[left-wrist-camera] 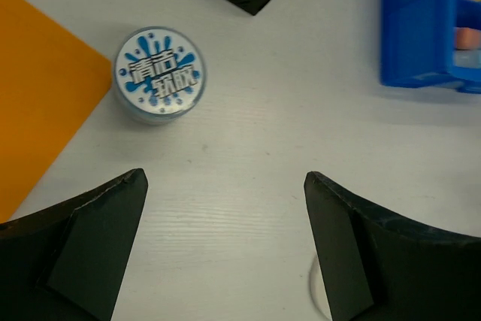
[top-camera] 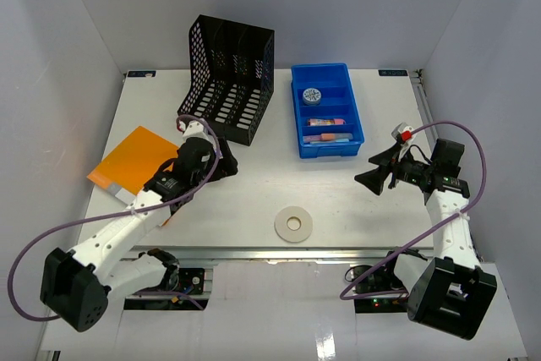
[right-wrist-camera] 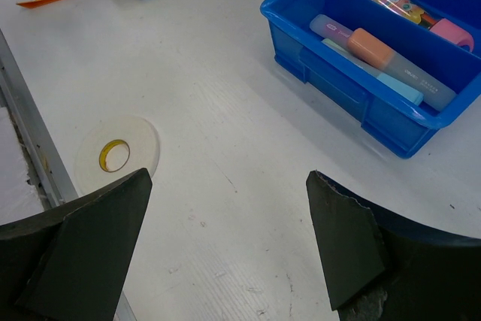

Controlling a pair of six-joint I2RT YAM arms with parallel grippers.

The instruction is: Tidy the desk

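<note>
The white desk [top-camera: 254, 200] carries an orange folder [top-camera: 135, 162] at the left and a white tape roll [top-camera: 293, 224] near the front middle. My left gripper [top-camera: 226, 166] hovers open over bare desk in front of the black mesh file rack [top-camera: 232, 78]. In the left wrist view, the left gripper [left-wrist-camera: 225, 178] has nothing between its fingers. A small round tub with a blue-and-white lid [left-wrist-camera: 158, 74] stands ahead of it beside the folder [left-wrist-camera: 37, 103]. My right gripper [right-wrist-camera: 229, 176] is open and empty, to the right of the tape roll [right-wrist-camera: 116, 155] and the blue tray [right-wrist-camera: 376, 58].
The blue compartment tray [top-camera: 355, 124] at the back right holds a round tub [top-camera: 313, 95] and pens [top-camera: 328, 134]. A metal rail [top-camera: 279, 253] runs along the front edge. Grey walls close in the left, right and back.
</note>
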